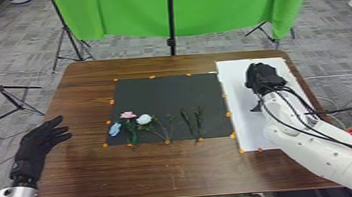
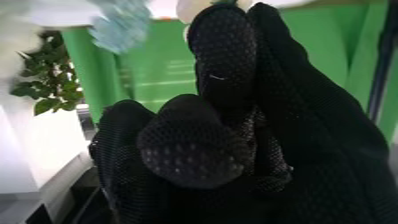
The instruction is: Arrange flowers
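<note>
Flowers (image 1: 144,119) lie on the mat (image 1: 159,92), right hand (image 1: 262,76) over white sheet (image 1: 234,82).

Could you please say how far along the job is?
Little looks done: the blue flower, pink flower, white flower and green stems lie loose on the black mat. Whether the right hand, over the white sheet, holds anything, I cannot tell. Arranging them apparently remains.

The table (image 1: 160,175) is brown, the sheet (image 1: 235,82) near its right edge white. Toward the black mat's (image 1: 163,92) near left corner: pink flower (image 1: 127,115), white flower (image 1: 145,119), pale blue flower (image 1: 114,129). Left hand (image 1: 38,142), black; right hand (image 1: 263,78), black mesh, grey-dotted.
</note>
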